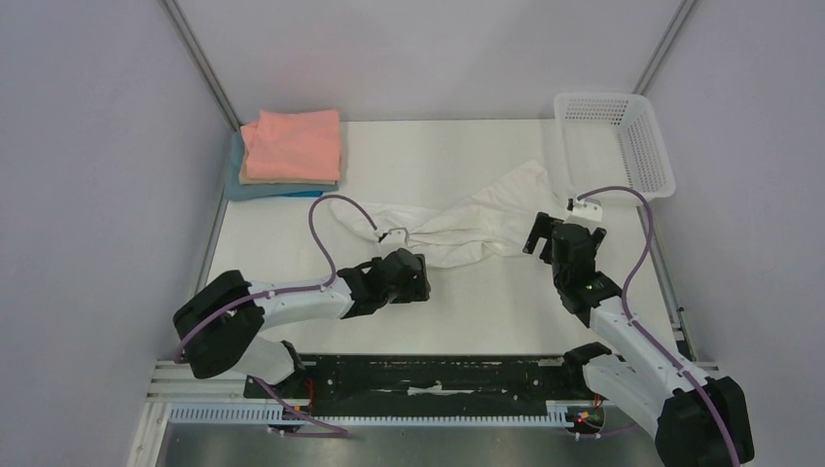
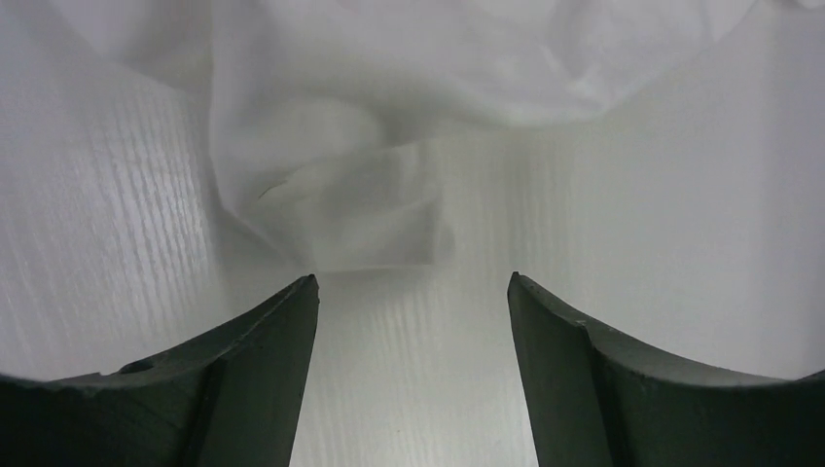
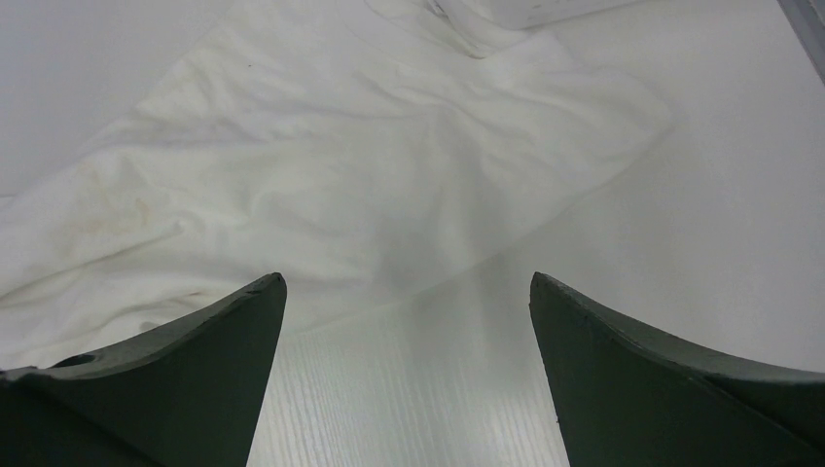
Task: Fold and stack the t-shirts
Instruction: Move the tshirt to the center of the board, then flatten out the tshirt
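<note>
A large white t-shirt [image 1: 477, 219] lies crumpled in a diagonal band across the middle of the table. My left gripper [image 1: 422, 263] is low at its near-left end, jaws open. In the left wrist view a bunched corner of the shirt [image 2: 340, 195] sits just ahead of the left gripper [image 2: 413, 282], with bare table between the fingers. My right gripper [image 1: 551, 231] stands open at the shirt's near-right edge. The right wrist view shows the cloth [image 3: 321, 165] ahead and left of the right gripper [image 3: 407, 282], nothing held. A salmon-pink folded shirt [image 1: 292, 144] tops a tan [image 1: 292, 181] and a blue one [image 1: 255, 191].
A white lattice basket [image 1: 595, 98] stands at the back right corner, close behind the right arm. The folded stack occupies the back left corner. Grey walls and metal posts enclose the table on three sides.
</note>
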You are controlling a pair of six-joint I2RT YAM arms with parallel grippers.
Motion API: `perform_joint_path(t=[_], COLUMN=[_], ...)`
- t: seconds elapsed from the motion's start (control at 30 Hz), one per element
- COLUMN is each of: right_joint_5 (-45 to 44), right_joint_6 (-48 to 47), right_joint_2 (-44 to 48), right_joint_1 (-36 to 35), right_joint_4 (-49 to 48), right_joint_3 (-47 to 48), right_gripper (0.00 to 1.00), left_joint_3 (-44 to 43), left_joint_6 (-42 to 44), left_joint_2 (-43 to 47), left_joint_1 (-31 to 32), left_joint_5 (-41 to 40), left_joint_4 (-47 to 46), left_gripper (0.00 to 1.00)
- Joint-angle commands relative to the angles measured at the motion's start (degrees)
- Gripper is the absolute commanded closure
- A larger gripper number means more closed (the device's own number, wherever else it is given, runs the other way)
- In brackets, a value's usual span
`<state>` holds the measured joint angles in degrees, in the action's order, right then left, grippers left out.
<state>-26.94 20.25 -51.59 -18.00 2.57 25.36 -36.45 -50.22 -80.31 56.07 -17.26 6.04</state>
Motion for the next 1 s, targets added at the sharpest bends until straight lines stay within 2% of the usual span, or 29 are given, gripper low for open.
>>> perform_joint_path(t=[0.0, 0.13, 0.4, 0.47, 0.6, 0.63, 0.8, 0.97], right_joint_5=[-2.0, -2.4, -4.5, -5.2, -5.1, -4.9, -3.9, 0.6], right_joint_6=[1.4, 1.9, 2.8, 3.1, 3.4, 3.3, 2.0, 1.7], right_joint_2=[1.6, 2.5, 3.9, 4.2, 3.9, 3.9, 3.5, 2.8], right_joint_1=[0.1, 0.1, 0.1, 0.1, 0.1, 0.1, 0.1, 0.1], right_joint_4=[-2.1, -2.1, -3.9, -4.0, -4.0, -4.0, -4.0, -2.7], right_joint_3=[-1.6, -2.6, -4.5, -4.9, -5.1, -5.1, -5.2, -4.1], right_gripper=[0.02, 0.02, 0.02, 0.02, 0.02, 0.02, 0.02, 0.02], left_joint_3=[-5.4, -8.5, -12.9, -15.2, -17.7, -17.8, -17.7, -17.0], left_joint_6=[-3.1, -3.6, -3.5, -3.2, -2.2, -2.0, 2.2, 8.6], left_joint_2=[-4.2, -7.8, -16.5, -19.3, -22.3, -22.2, -15.7, -2.3], left_joint_1=[0.4, 0.4, 0.6, 0.7, 1.1, 1.1, 0.9, 0.8], left_joint_5=[-6.6, -9.8, -9.3, -9.4, -11.1, -11.8, -16.2, -18.0], left_joint_4=[2.4, 6.8, 9.2, 11.5, 15.0, 15.5, 18.2, 20.0], left_gripper=[0.25, 0.33, 0.5, 0.6, 0.95, 0.98, 0.98, 0.98])
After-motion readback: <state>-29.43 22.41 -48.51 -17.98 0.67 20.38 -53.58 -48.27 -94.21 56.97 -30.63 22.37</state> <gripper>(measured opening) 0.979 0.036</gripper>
